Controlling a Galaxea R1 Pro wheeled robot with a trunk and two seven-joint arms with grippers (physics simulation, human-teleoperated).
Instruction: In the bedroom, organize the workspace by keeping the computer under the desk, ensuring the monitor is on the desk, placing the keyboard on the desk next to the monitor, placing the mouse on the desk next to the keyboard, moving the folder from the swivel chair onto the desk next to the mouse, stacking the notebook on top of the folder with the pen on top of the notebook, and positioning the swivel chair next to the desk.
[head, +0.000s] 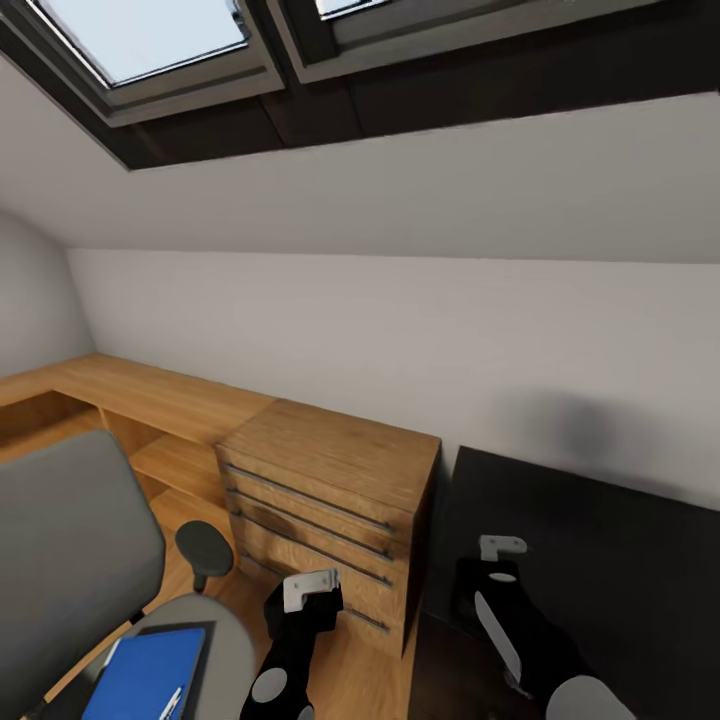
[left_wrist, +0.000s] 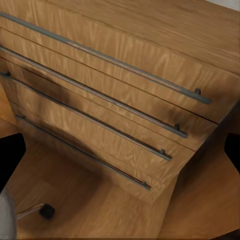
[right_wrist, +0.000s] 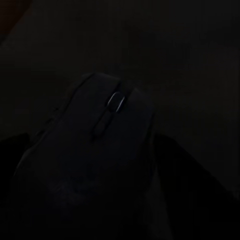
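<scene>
The swivel chair (head: 70, 550) stands at the lower left with the blue notebook (head: 150, 672) lying on a dark folder on its grey seat. A thin white pen (head: 171, 702) rests on the notebook. The black desk (head: 610, 540) fills the lower right. My right gripper (head: 490, 585) hovers over the desk's near left corner; the right wrist view shows the dark mouse (right_wrist: 107, 130) very close between its jaws. My left gripper (head: 305, 600) hangs open in front of the wooden dresser (head: 330, 480), between chair and desk. The monitor, keyboard and computer are out of view.
The dresser's drawers with long metal handles (left_wrist: 115, 100) face the left wrist camera. A chair caster (left_wrist: 46, 211) sits on the wood floor (left_wrist: 100, 210) below them. Low wooden shelving (head: 150, 400) runs along the wall. A sloped ceiling with skylights (head: 150, 40) hangs overhead.
</scene>
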